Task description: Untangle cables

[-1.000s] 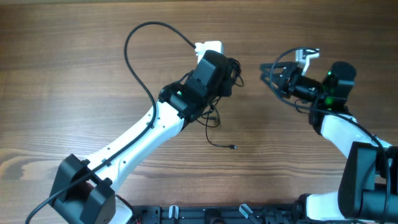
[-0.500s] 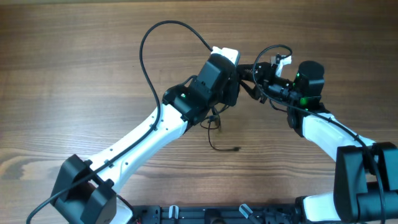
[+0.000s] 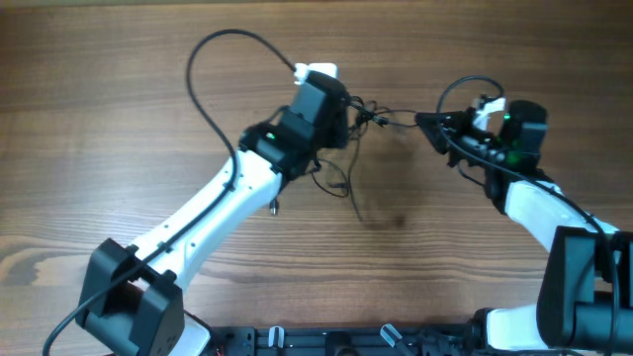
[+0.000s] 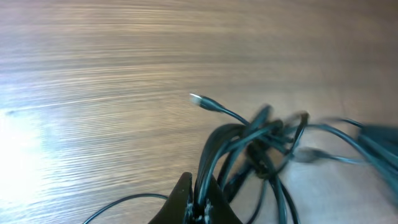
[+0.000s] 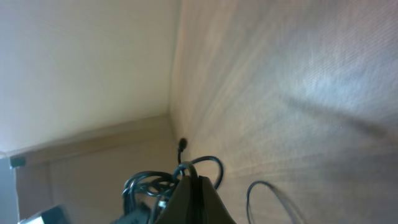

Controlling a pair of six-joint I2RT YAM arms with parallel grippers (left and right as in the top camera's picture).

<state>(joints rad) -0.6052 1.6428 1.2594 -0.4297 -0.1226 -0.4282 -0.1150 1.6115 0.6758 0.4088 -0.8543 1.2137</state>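
Pinching blurred cables (image 4: 247, 142), left claw (image 4: 196, 200) and right claw (image 5: 189, 184) cropped

On my overhead feed, the work surface is a brown wood-grain table top (image 3: 99, 119) with a black mounting rail (image 3: 326, 341) along its near edge. My right wrist feed shows a plain cream wall (image 5: 81, 62) beyond the table. A bright glare patch (image 4: 18, 143) washes out the grain on my left wrist feed.

One knot of cables (image 3: 364, 116) — strands uncountable — two arms (image 3: 213, 203) (image 3: 539, 203), one table (image 3: 89, 89).
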